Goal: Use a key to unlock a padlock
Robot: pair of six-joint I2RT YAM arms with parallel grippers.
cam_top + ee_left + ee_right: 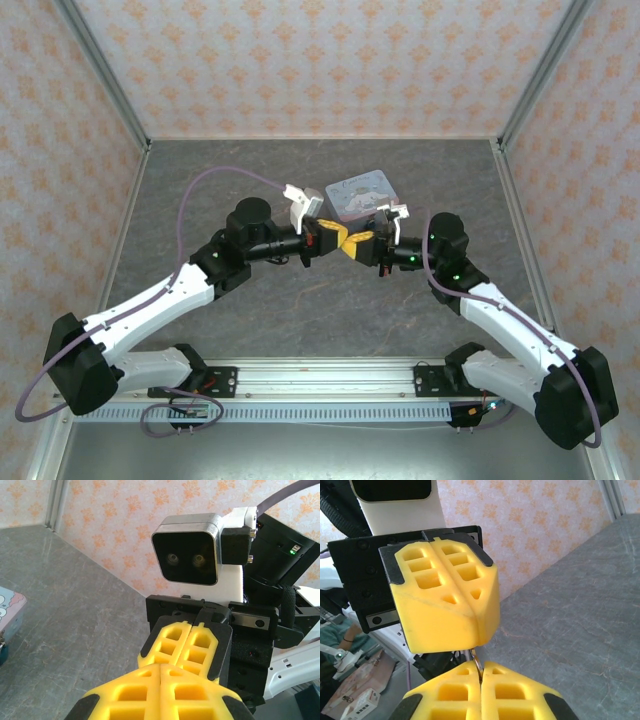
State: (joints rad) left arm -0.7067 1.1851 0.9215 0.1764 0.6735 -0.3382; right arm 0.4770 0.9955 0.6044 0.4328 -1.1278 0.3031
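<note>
Over the middle of the grey bench (250, 320) the two arms reach inward and meet nose to nose, the left gripper (333, 237) and the right gripper (362, 240) touching at their yellow tips, raised off the surface. Both sets of jaws are clenched: in each wrist view the yellow pads press flat together along a single seam with no gap showing. The key (477, 664), a thin silvery loop of metal, is nipped in the seam at the very tips of the right jaws. It stands upright from there, and its top end runs to the underside of the left jaws, where it is hidden, so I cannot tell whether those grasp it too. Just beyond the meeting point, on the far side, the light-blue printed tin (362, 192) lies flat on the bench, close behind the grippers. In the left wrist view a corner of that tin shows at the left border. Just below it sits a dark teal sliver that is probably the padlock (2, 652), though too little shows to be sure.
</note>
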